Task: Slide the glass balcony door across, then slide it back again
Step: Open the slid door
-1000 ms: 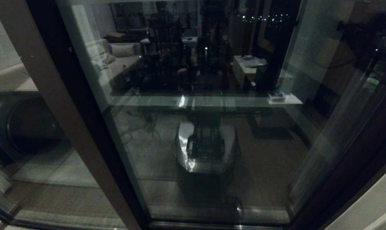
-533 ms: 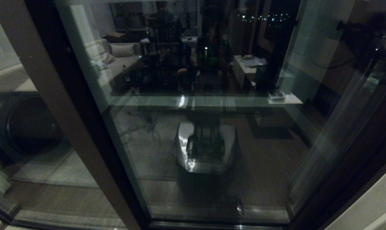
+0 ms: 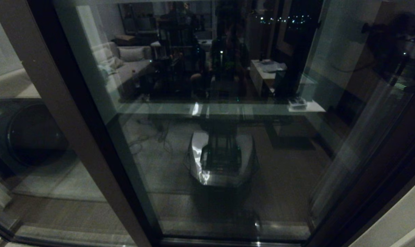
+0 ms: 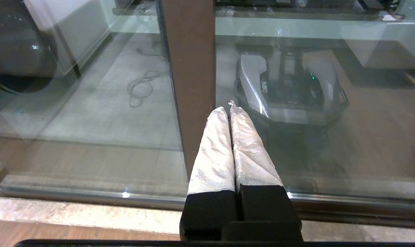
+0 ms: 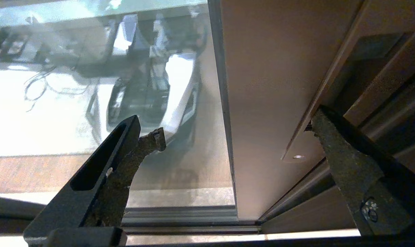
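Head view: I see only the glass balcony door, filling the frame; neither tool shows.
Left tool: clenched empty, tips near a brown stile.
Right tool: released, straddling the door's edge stile near its bottom track.

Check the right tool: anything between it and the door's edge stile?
Nothing visible. The open right tool straddles the door's brown stile, one finger in front of the glass, the other by the handle slot.
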Available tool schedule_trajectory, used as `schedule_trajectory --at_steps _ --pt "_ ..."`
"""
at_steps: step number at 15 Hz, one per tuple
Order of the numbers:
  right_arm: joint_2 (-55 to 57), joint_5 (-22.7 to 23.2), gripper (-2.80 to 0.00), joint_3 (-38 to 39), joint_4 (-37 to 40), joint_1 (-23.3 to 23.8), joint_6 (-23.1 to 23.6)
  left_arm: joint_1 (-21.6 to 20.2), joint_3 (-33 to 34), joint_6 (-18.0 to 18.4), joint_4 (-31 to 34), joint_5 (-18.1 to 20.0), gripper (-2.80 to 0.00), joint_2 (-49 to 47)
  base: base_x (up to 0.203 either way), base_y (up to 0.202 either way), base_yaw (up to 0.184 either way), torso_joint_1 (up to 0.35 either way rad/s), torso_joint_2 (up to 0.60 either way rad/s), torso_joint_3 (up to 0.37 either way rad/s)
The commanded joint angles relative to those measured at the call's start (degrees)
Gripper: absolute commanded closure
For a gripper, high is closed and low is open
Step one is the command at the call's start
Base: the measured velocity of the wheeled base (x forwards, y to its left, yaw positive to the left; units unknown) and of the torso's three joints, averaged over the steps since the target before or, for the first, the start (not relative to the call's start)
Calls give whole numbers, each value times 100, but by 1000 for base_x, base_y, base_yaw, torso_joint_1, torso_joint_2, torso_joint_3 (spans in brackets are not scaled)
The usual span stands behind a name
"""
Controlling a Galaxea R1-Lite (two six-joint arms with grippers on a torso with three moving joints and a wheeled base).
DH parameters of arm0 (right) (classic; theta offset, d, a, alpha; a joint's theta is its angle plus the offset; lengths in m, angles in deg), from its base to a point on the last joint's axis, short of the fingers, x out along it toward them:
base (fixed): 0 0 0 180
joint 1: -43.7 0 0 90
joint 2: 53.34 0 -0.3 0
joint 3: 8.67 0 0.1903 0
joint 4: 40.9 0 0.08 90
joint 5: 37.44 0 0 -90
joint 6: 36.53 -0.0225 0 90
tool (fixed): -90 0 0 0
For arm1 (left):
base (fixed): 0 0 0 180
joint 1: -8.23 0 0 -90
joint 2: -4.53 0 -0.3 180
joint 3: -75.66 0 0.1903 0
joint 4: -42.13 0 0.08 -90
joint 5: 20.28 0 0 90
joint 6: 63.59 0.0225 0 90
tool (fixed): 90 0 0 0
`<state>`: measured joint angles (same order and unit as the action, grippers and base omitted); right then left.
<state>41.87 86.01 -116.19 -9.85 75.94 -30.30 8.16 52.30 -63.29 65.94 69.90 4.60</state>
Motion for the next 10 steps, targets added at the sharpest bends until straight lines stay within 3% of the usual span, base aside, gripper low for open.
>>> schedule_trajectory --at_steps 1,10 --pt "-70 -5 -280 55 -30 -19 10 -1 9 -3 0 -1 0 1 0 0 0 0 0 0" --pt "-469 -5 -280 470 -30 -301 15 -1 9 6 9 -1 0 1 0 0 0 0 0 0"
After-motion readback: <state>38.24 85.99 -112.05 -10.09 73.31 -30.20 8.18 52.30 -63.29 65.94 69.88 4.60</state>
